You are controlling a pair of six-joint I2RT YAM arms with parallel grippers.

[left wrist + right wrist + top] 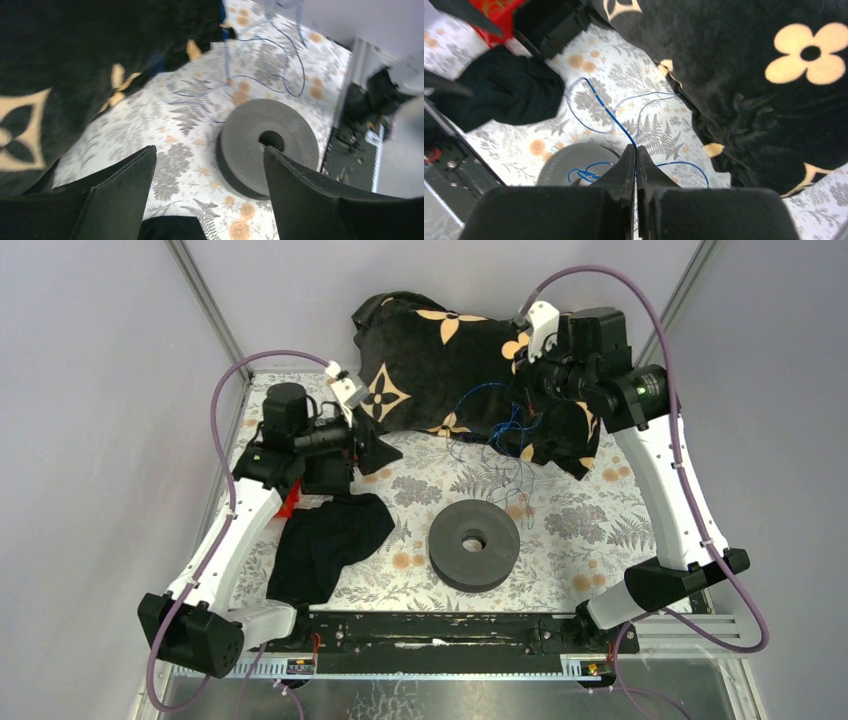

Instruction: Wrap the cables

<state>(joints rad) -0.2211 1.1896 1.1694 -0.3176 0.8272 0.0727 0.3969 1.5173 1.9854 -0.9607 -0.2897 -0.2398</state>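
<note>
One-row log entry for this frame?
left gripper: open, empty | right gripper: shut on cables | spool: flat on table, no wraps seen | wrap: not yet begun

Centre of table (pixel 600 525): spool (pixel 474 543). Behind spool: cables (pixel 510 430), reaching onto large cloth (pixel 450 355) at rear. Left of spool: small cloth (pixel 325 545).

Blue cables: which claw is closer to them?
Right. The right claw pinches the cables at its tips; the left claw is open, off to the left, touching none.
</note>
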